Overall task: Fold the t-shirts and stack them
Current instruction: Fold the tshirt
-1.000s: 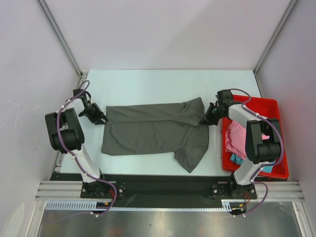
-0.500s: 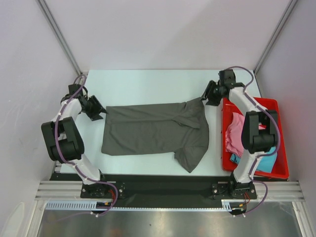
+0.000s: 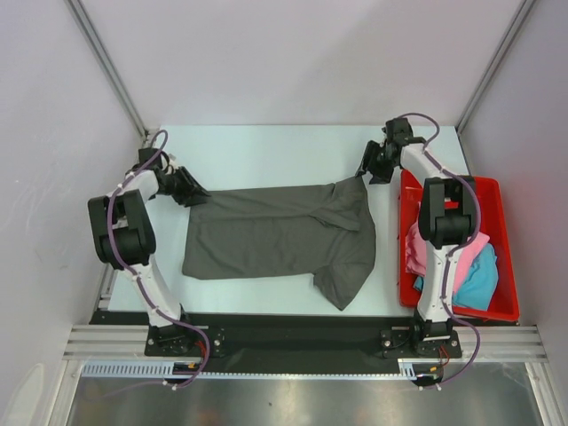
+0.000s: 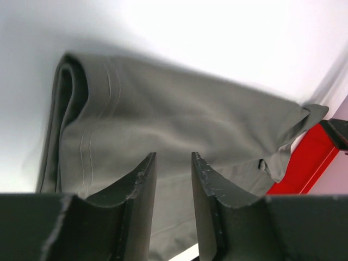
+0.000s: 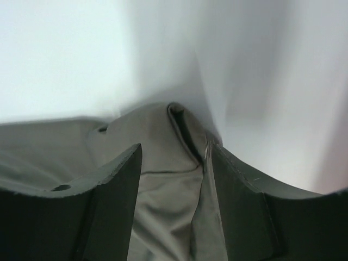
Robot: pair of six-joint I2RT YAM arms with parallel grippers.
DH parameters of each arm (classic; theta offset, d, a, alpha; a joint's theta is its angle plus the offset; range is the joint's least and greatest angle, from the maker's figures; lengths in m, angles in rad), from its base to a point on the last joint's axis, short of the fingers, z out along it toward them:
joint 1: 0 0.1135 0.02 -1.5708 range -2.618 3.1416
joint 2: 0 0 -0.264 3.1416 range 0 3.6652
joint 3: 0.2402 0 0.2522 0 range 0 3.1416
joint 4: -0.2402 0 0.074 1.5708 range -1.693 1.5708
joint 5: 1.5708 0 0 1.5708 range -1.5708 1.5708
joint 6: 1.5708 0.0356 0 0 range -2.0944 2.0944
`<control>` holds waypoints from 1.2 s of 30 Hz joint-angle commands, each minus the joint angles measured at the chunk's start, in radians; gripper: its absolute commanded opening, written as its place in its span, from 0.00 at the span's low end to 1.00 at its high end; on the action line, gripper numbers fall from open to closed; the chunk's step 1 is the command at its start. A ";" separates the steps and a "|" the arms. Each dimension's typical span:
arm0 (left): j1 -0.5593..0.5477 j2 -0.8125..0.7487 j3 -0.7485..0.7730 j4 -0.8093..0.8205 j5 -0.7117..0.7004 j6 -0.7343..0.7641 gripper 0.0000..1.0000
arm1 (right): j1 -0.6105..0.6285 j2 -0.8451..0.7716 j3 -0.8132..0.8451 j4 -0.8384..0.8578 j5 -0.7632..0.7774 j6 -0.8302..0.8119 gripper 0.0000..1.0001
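The pale tabletop [image 3: 266, 151] carries the charcoal-grey t-shirt [image 3: 275, 235], lying flat and partly folded, with one sleeve jutting toward the near edge. Just right of it, the red tray [image 3: 508, 257] holds the pink t-shirt [image 3: 415, 251] and the turquoise t-shirt [image 3: 481, 280]. The left gripper [image 3: 201, 196] is at the grey shirt's far left corner, jaws narrowly apart. The right gripper [image 3: 366, 174] is at its far right corner, jaws wide apart.

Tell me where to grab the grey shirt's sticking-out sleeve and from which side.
Pinch the sleeve of the grey t-shirt at its free cuff, coming from the near side with the right end effector. It lies flat, a flap pointing toward the near edge of the table, with bare surface around the cuff.
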 commanded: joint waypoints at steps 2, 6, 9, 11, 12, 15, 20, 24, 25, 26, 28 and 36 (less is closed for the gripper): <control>-0.006 0.080 0.106 0.021 0.016 -0.024 0.34 | -0.006 0.051 0.082 0.009 -0.036 -0.049 0.58; -0.005 0.132 0.136 0.024 0.016 -0.053 0.32 | -0.009 0.097 0.134 0.009 -0.059 -0.046 0.47; -0.005 0.158 0.152 0.021 0.014 -0.059 0.32 | -0.009 0.127 0.176 -0.009 -0.070 -0.035 0.38; -0.006 0.169 0.175 0.010 0.010 -0.054 0.32 | -0.011 0.132 0.184 0.005 -0.070 -0.024 0.35; -0.006 0.178 0.183 0.000 0.001 -0.050 0.32 | -0.009 0.135 0.190 0.006 -0.070 -0.020 0.35; -0.005 0.207 0.220 -0.052 -0.026 -0.033 0.32 | -0.014 0.158 0.226 -0.012 -0.070 -0.003 0.31; -0.003 0.224 0.229 -0.085 -0.061 -0.031 0.31 | -0.015 0.169 0.236 -0.028 -0.070 0.011 0.26; -0.002 0.229 0.232 -0.093 -0.064 -0.024 0.31 | -0.022 0.164 0.223 -0.028 -0.070 0.025 0.26; -0.002 0.229 0.234 -0.094 -0.064 -0.024 0.31 | -0.022 0.163 0.222 -0.028 -0.070 0.025 0.27; -0.002 0.232 0.234 -0.093 -0.059 -0.024 0.31 | -0.022 0.161 0.222 -0.028 -0.070 0.025 0.28; -0.002 0.232 0.237 -0.091 -0.056 -0.019 0.31 | -0.022 0.163 0.223 -0.031 -0.073 0.029 0.30; -0.002 0.235 0.235 -0.091 -0.050 -0.017 0.32 | -0.022 0.164 0.194 -0.020 -0.081 0.040 0.29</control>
